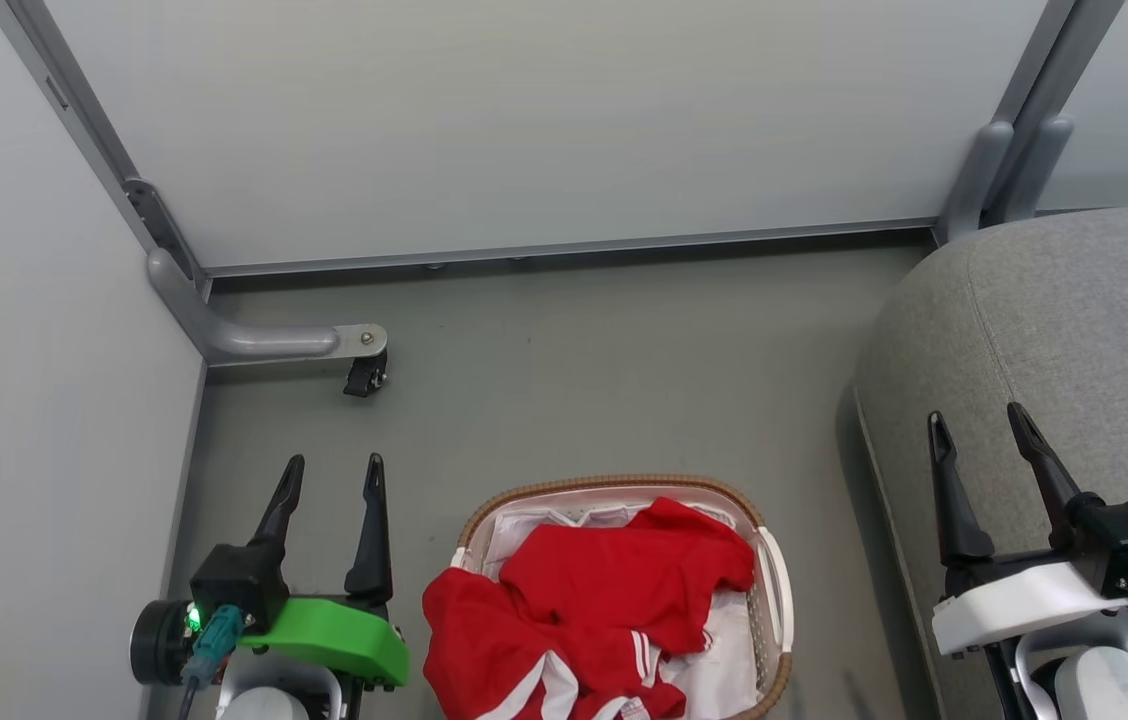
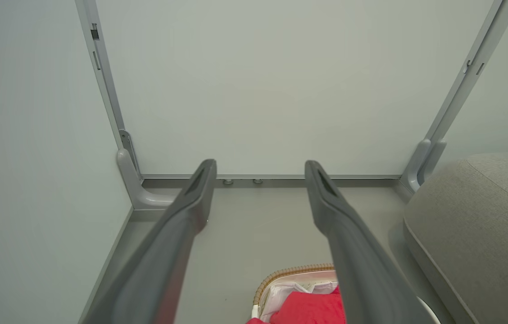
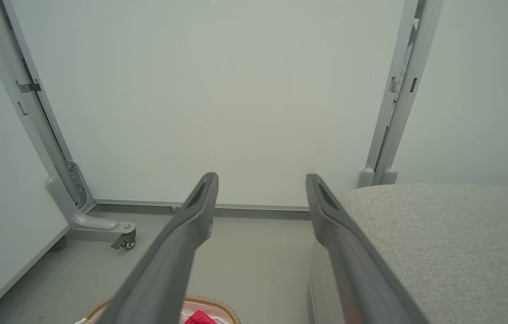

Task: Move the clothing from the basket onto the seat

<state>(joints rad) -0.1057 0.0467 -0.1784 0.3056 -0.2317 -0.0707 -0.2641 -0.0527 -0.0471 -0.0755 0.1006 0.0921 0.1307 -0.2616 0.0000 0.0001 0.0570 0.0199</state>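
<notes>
The cream-white basket (image 1: 779, 585) with a brown woven rim stands on the floor at the bottom centre. Red clothing (image 1: 614, 590) with white stripes fills it and spills over its near-left rim; a white cloth lies under the red fabric. The grey seat (image 1: 1074, 330) rises at the right. My left gripper (image 1: 329, 475) is open and empty, hanging left of the basket. My right gripper (image 1: 979, 425) is open and empty over the seat's left edge. The left wrist view shows the basket (image 2: 281, 275), the clothing (image 2: 310, 308) and the seat (image 2: 479, 225) past the open fingers (image 2: 173, 234).
White partition panels (image 1: 544, 120) on grey frames close the space behind and to the left. A grey panel foot with a black caster (image 1: 364, 375) juts onto the grey floor (image 1: 604, 370) beyond my left gripper. In the right wrist view the seat (image 3: 443, 243) lies right of the fingers.
</notes>
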